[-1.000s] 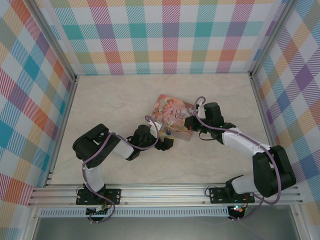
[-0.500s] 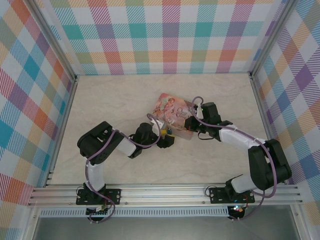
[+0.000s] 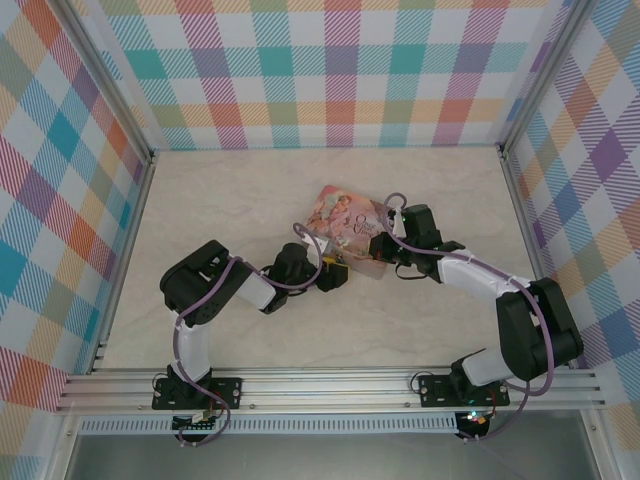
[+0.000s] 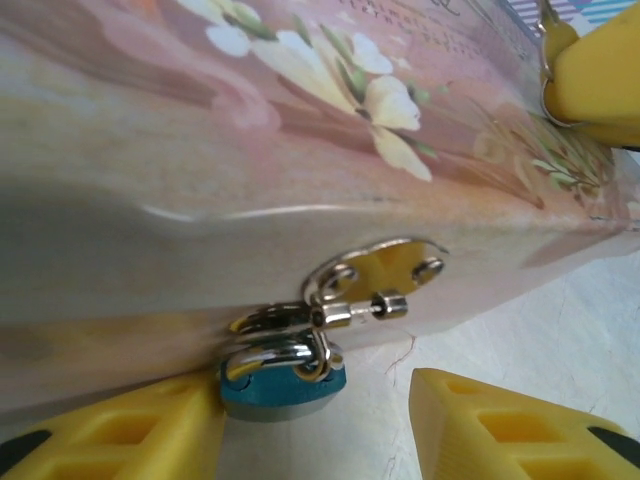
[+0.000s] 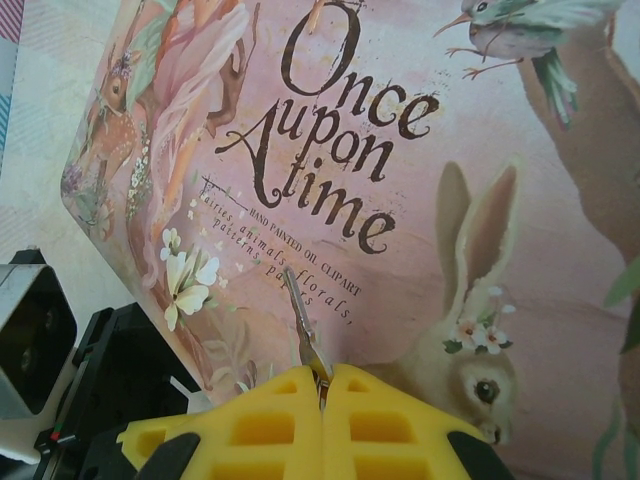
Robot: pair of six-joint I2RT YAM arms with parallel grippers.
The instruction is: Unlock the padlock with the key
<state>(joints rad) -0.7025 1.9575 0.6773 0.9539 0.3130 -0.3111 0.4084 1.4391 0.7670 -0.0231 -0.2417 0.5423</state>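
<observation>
Left tool [image 4: 318,405] nearer padlock [image 4: 283,385], tin [image 4: 200,150] behind

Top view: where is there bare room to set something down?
Bare tabletop runs along the back wall, down the left wall, and mid-front by the near rail. Crowded: the middle, where the left hand and right hand meet at the pink tin.

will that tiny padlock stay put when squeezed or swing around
The padlock hangs loose by its thin shackle from the hasp on the tin, so it will probably swing or twist when nudged. Its smooth rounded body may slip between the yellow fingers. It looks rigid and light.
</observation>
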